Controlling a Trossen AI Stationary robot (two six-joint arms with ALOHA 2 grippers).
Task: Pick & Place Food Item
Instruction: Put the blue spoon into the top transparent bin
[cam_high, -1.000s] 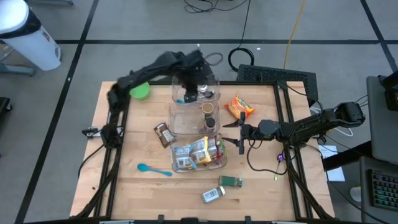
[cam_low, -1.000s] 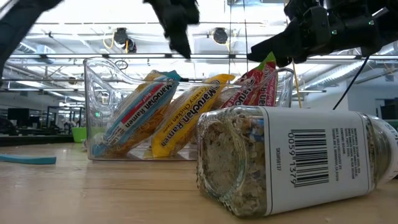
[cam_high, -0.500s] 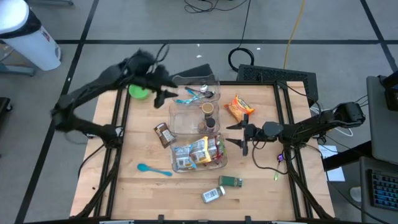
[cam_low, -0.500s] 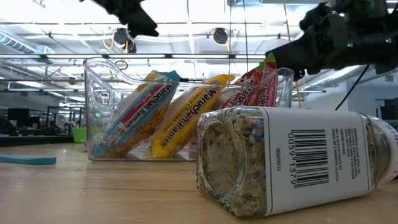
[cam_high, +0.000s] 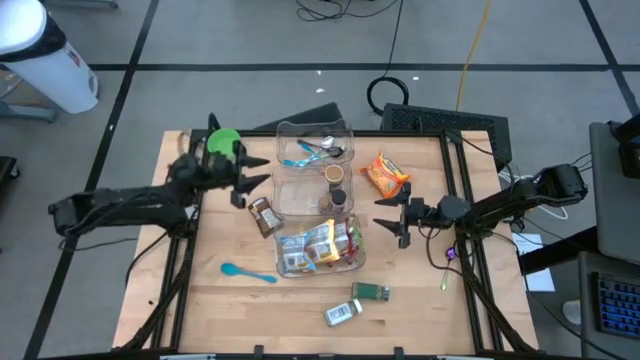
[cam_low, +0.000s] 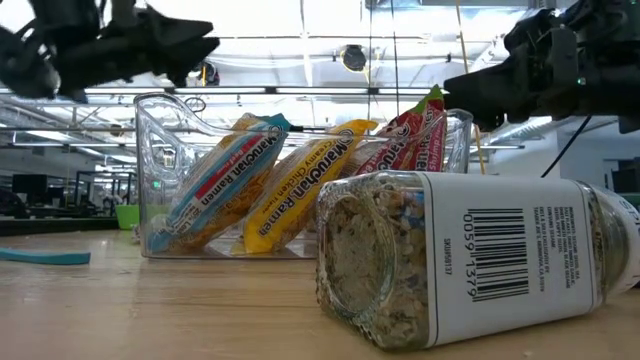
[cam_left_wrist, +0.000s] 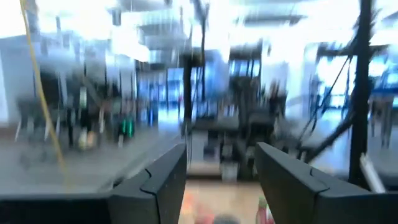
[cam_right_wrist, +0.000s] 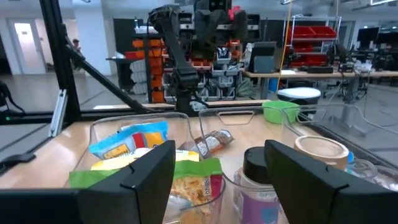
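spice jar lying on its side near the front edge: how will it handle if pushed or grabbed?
The spice jar looks square-sided, so it will probably slide, not roll. Its clear wall and glossy label may be slippery. It looks nearly full, so likely hefty for its size.

left pincer (cam_high: 255, 184) open, arm stretched high, right pincer (cam_high: 397, 218) open, both empty, pointing inward

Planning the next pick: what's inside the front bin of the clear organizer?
The front bin holds ramen packets standing on edge: blue, yellow and red wrappers, plus a green-edged one. Whatever lies beneath or behind them is covered.
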